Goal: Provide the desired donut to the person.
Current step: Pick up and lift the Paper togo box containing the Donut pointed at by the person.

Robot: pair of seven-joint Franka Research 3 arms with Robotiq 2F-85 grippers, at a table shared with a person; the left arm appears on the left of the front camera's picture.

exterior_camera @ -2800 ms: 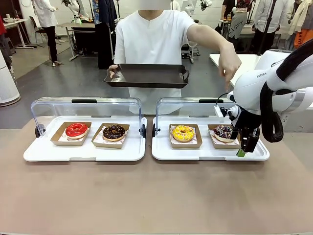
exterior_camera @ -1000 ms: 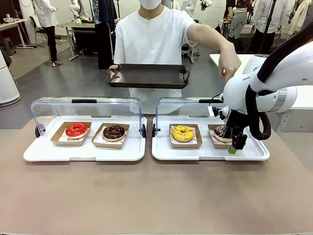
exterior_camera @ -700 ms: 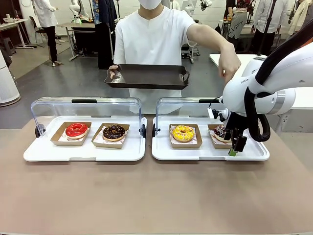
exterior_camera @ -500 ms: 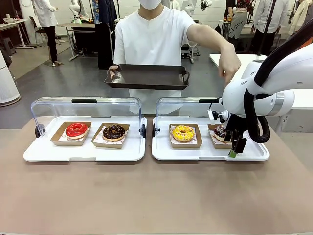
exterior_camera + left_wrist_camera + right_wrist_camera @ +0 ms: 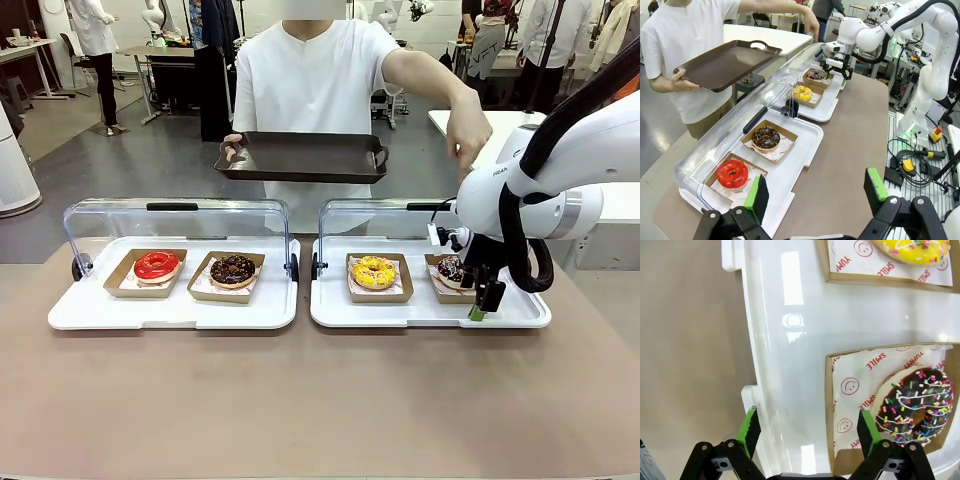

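Your right arm (image 5: 545,185) is glossy white shell with grey lettering and a silver ring, plus a fat black cable (image 5: 507,240) looping just above the right gripper (image 5: 480,300). That one and the left gripper (image 5: 816,192) are black, with green pads (image 5: 875,182) at the tips and small silver screws (image 5: 890,200) at the knuckles behind them. The person (image 5: 315,90) wears a white short-sleeved collarless shirt.

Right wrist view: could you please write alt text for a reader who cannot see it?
The open right gripper hangs above a white tray, one finger over the cardboard tray of a chocolate donut with coloured sprinkles. A yellow sprinkled donut lies farther off.
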